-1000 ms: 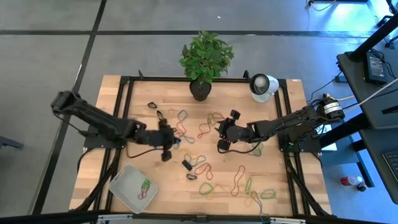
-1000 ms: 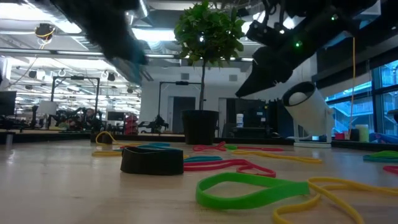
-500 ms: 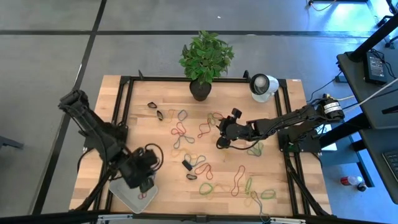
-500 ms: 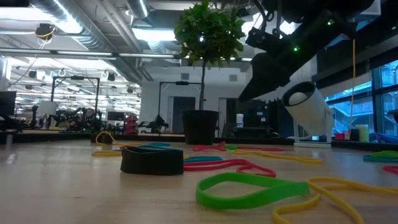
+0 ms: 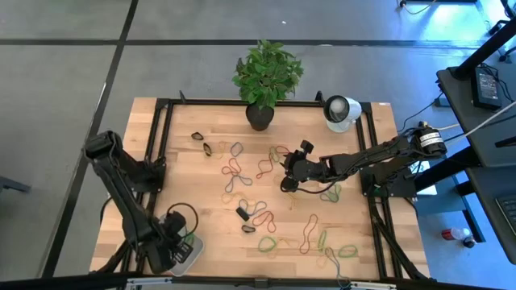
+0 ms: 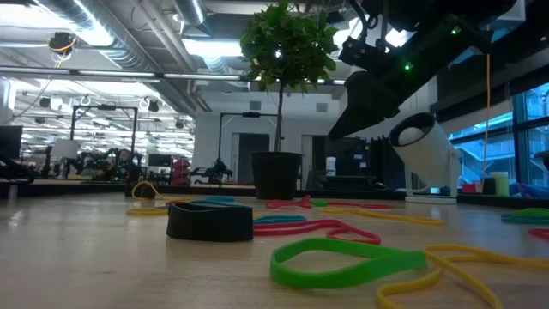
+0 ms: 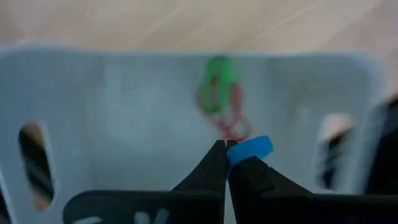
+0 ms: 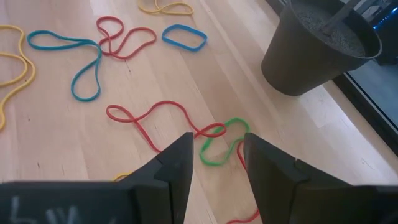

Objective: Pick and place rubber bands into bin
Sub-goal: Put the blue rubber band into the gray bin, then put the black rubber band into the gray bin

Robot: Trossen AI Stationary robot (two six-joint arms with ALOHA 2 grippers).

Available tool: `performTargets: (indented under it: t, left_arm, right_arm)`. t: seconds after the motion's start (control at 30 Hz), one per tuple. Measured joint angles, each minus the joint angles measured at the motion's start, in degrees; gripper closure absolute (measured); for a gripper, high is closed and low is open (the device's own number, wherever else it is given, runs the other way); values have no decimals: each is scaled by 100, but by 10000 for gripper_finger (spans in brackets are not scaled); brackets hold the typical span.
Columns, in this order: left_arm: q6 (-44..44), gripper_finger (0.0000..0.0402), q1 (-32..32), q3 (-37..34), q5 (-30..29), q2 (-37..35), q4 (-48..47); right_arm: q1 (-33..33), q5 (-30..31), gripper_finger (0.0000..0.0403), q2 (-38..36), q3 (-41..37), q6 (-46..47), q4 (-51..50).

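Observation:
Many coloured rubber bands lie loose across the middle and right of the wooden table; several show in the right wrist view and the low view. The translucent bin sits at the near left corner with a green band and a red one inside. My left gripper hangs above the bin, shut on a blue rubber band. My right gripper hovers open over the table's middle, above a green and a red band. My left gripper pinches a blue rubber band between its fingertips; a short loop of it sticks out beside them. The fingers point down from above. The band is lifted clear, over the bin's inside.
A dark plant pot and a white round device stand along the far edge. A small black block lies among the bands near the middle.
My left gripper has swung from the table's middle toward the near left corner, turning about as it went, and now hangs over the bin with the blue band still in its shut fingers.

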Motion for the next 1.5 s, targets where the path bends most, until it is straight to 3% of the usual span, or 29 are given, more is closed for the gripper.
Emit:
performTargets:
  t: [0.2,0.6,0.83,0.97,1.17,1.3,1.37,1.5]
  left_arm:
    - [-114,388,-66,0,889,450,-76]
    - [-28,269,-65,0,880,528,39]
    - [160,255,-19,0,802,295,-47]
    - [162,262,-15,0,485,-81,-189]
    - [429,276,25,0,-494,-676,-874]
    - [524,288,380,0,-1285,-1004,-1671]
    - [979,294,749,0,-1529,-1099,-1864]
    - [2719,302,1771,0,-1627,-1152,-1872]
  right_arm:
    - [0,0,258,0,0,-9,76]
    - [0,0,258,2,0,-22,166]
    - [4,-4,258,2,0,-2,162]
    - [4,-7,258,0,0,13,157]
    - [4,-13,258,0,0,151,45]
    - [4,-13,258,0,0,149,30]
    - [4,-13,258,0,0,145,31]
    - [4,-14,258,0,0,141,31]
